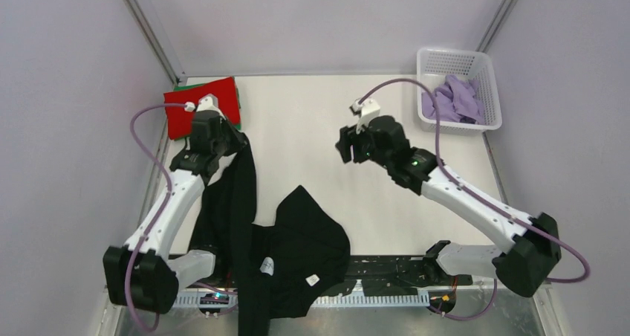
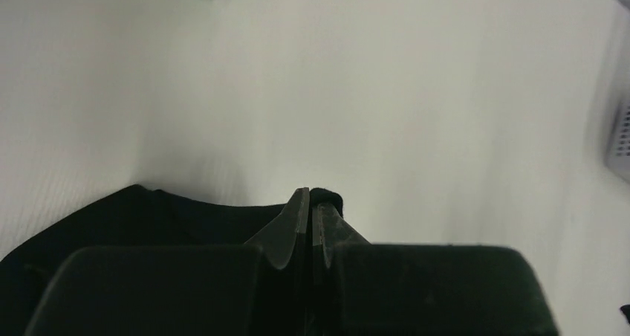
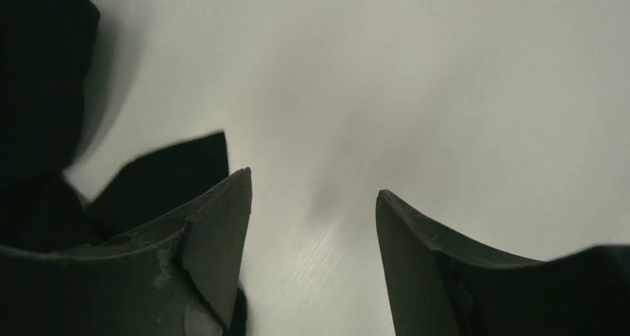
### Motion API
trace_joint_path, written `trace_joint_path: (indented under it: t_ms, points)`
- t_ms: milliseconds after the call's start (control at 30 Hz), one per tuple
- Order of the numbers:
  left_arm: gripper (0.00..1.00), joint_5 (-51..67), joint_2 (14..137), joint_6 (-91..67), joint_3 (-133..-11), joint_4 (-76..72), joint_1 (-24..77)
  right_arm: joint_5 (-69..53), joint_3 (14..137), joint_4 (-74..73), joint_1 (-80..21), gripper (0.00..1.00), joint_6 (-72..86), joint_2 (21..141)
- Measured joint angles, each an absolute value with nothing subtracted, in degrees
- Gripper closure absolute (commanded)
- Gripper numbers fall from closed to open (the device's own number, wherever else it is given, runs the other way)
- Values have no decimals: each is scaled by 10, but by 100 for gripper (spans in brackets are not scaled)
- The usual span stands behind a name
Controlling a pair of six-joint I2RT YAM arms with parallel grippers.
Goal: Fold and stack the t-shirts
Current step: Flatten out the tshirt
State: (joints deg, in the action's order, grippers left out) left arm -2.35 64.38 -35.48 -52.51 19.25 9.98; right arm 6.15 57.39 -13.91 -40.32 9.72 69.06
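black t-shirt (image 1: pixel 304 232) lies crumpled on the table (image 1: pixel 312 113), well apart from the white basket (image 1: pixel 455 55), at the opposite corner. one long fold rises to the left gripper (image 2: pixel 310 195), whose fingers are pinched tight on that cloth (a black edge shows at the tips). right gripper (image 3: pixel 312 183) hangs between shirt and basket, fingers spread wide, nothing between them. lavender t-shirt (image 1: pixel 457 98) sits inside the basket. red t-shirt (image 1: pixel 195 117) lies folded over a green one (image 1: pixel 239 98), across the table from the basket.
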Motion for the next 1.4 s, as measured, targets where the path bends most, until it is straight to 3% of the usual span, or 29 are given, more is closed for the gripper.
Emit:
trace_joint_path:
  t_ms: [100,333,533,733,833,1000,1067,1233,1400]
  points:
    - [100,-45,704,-355,-525,199,98,10,515,-137,-410,1,110,738]
    - [100,-70,779,-356,-527,179,96,-57,503,-53,-513,5,110,779]
    - [100,-70,824,-356,-527,177,96,-76,499,-12,-598,1,121,870]
    - [100,-70,830,-356,-528,175,96,-94,501,-8,-618,5,154,964]
    - [100,-70,831,-356,-533,174,96,-80,525,-15,-618,21,164,984]
    - [100,-71,831,-356,-545,175,96,31,598,-73,-622,30,174,1037]
    - [100,-76,831,-356,-548,175,96,90,629,-102,-625,64,175,1059]
    - [100,-83,831,-355,-561,176,96,199,685,-164,-602,72,204,1097]
    - [100,-83,831,-355,-571,173,96,250,710,-220,-490,75,220,1107]
